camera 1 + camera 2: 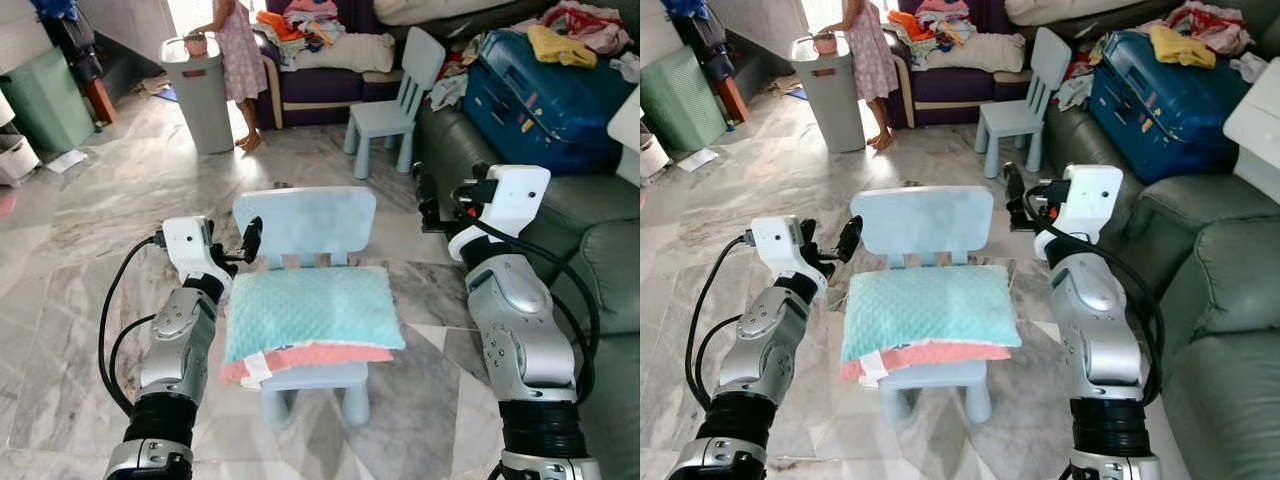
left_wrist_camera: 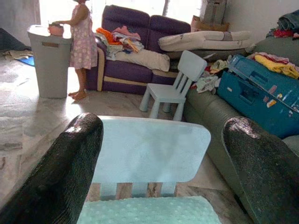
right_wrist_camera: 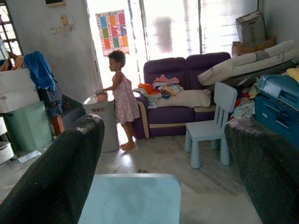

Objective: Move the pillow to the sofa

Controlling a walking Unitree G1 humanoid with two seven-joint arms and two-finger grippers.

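Squarely before the robot, the pillow [image 1: 312, 308] lies flat on the seat of a small pale-blue chair [image 1: 305, 222]; it is mint green with a dotted, bumpy cover, and a coral-pink layer with a bit of white shows along its near edge, which stops a little short of the seat front. Its far edge sits against the base of the chair's backrest. Both arms are raised and bent, one on each side of the chair. The left gripper [image 1: 250, 240] hovers just beside the left end of the backrest, a little above the pillow's far left corner, its two black fingers [image 2: 65, 172] spread apart and grasping nothing. The right gripper [image 1: 1014, 200] is held higher, to the right of the backrest and apart from it, its fingers [image 3: 60, 177] likewise spread wide with nothing between them. To the right runs a dark green sofa [image 1: 600, 260], its far end loaded with a blue suitcase [image 1: 545, 95] that has a yellow cloth on top. Farther off stands a second pale-blue chair [image 1: 395, 100], and beyond it a purple sofa [image 1: 325, 85] heaped with clothes and a cream cushion. On the far left a person in a patterned dress [image 1: 238, 50] stands at a tall grey bin [image 1: 203, 95] with a pink pot on its lid.
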